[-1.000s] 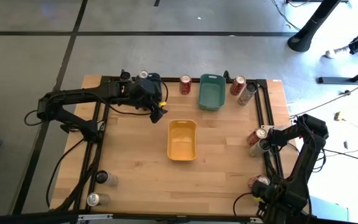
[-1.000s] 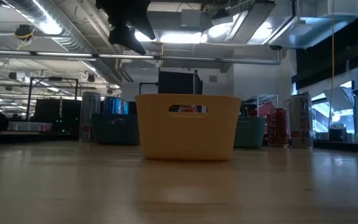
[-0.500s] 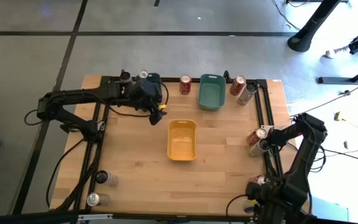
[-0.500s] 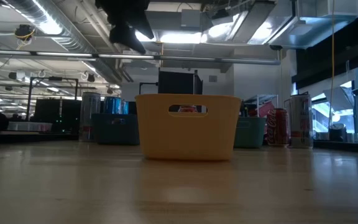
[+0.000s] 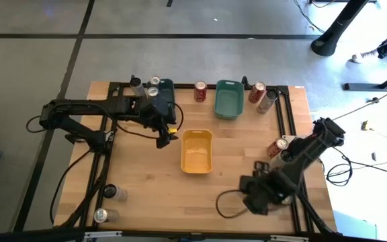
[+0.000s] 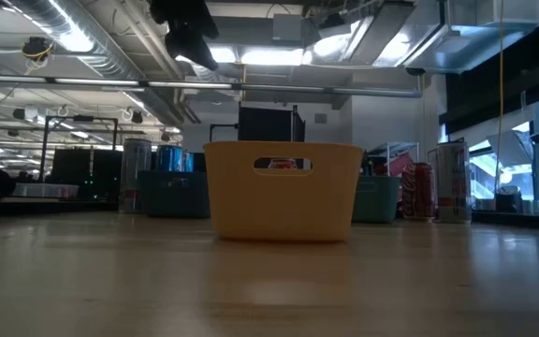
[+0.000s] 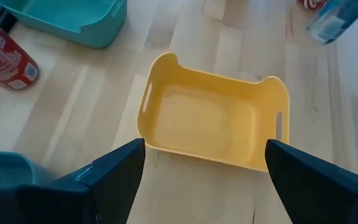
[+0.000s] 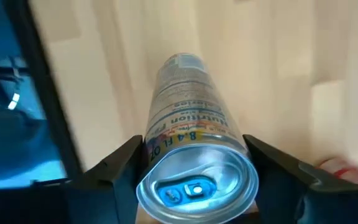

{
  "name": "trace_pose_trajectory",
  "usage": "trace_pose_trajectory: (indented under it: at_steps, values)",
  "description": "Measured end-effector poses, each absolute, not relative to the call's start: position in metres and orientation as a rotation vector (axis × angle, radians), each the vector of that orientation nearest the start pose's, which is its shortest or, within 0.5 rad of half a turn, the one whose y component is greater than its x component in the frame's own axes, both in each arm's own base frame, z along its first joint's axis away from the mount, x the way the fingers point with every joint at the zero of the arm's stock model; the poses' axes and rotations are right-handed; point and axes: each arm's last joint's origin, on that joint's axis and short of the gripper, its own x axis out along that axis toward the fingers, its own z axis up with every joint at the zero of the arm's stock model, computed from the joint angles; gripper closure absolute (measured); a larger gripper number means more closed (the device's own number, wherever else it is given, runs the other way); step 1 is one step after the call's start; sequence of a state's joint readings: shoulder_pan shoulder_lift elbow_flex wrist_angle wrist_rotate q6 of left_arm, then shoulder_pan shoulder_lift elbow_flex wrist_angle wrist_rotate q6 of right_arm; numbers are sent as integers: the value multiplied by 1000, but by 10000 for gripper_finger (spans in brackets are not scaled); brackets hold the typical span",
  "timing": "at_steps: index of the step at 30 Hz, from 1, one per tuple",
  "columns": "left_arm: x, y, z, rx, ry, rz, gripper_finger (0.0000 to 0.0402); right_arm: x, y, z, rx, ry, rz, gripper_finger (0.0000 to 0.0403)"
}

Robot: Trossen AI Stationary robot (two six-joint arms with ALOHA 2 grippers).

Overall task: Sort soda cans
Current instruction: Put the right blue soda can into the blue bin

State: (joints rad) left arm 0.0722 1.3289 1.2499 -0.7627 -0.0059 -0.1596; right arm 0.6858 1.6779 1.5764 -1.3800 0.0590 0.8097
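My right gripper (image 8: 194, 180) is clenched on a silver can (image 8: 188, 137), held clear of the table; its side print reads "8.4 FL OZ" and "Nutrition". My left gripper (image 7: 204, 168) hangs spread and holding nothing, with the yellow bin (image 7: 213, 121) just ahead below it and a red can (image 7: 5, 56) off to one side.

Two dark, jointed arms trail black cables; the left hand (image 5: 161, 140) bears a yellow mark.

Right pincer (image 5: 255, 195) swung inward carrying a silver can (image 8: 194, 158).
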Motion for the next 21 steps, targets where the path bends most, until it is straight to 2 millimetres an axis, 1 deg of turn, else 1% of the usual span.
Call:
trace_pose_trajectory:
  at_steps: [3, 8, 13, 17, 21]
  values:
    - [270, 17, 328, -174, 833, 131, 92, 254, 169, 305, 5, 1426, -97, 173]
    - [271, 9, 329, -155, 826, 99, 125, 278, 126, 310, -139, 1387, -106, 173]
    - [274, 8, 332, -135, 775, 112, 166, 297, 87, 328, -199, 1329, -88, 172]
    - [274, 9, 333, -94, 770, 132, 225, 311, 62, 345, -242, 1226, -89, 172]
    - [275, 10, 333, -46, 763, 159, 303, 326, 41, 353, -264, 1107, -82, 172]
